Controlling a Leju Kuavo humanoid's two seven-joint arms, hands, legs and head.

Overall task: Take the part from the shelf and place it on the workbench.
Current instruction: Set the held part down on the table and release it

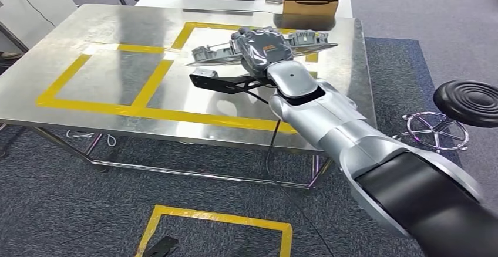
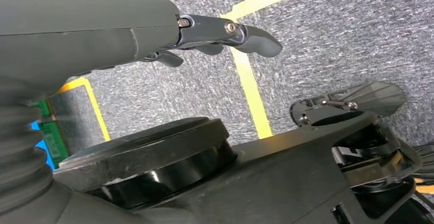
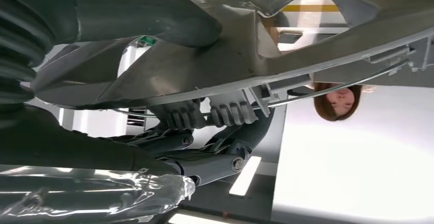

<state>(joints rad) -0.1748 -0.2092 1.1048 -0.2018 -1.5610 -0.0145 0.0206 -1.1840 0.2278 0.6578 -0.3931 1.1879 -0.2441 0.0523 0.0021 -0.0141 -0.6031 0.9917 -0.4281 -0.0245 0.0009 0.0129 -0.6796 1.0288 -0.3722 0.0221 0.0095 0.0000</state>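
The right hand [image 1: 264, 47] is gripping the part [image 1: 305, 39] over the bench [image 1: 106, 75]; releasing unevenly risks tipping it. Left hand [image 2: 225, 32] is hanging empty, fingers loosely apart.

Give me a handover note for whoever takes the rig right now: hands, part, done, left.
Right hand: grips the grey part, fingers wrapped around it, held over the far side of the metal workbench; whether the part touches the surface cannot be told.
Left hand: holds nothing, fingers apart, hanging over the carpet.
Done: part is off the shelf and at the workbench.
Left: set it down, probably within the yellow tape outline, release and withdraw the arm.
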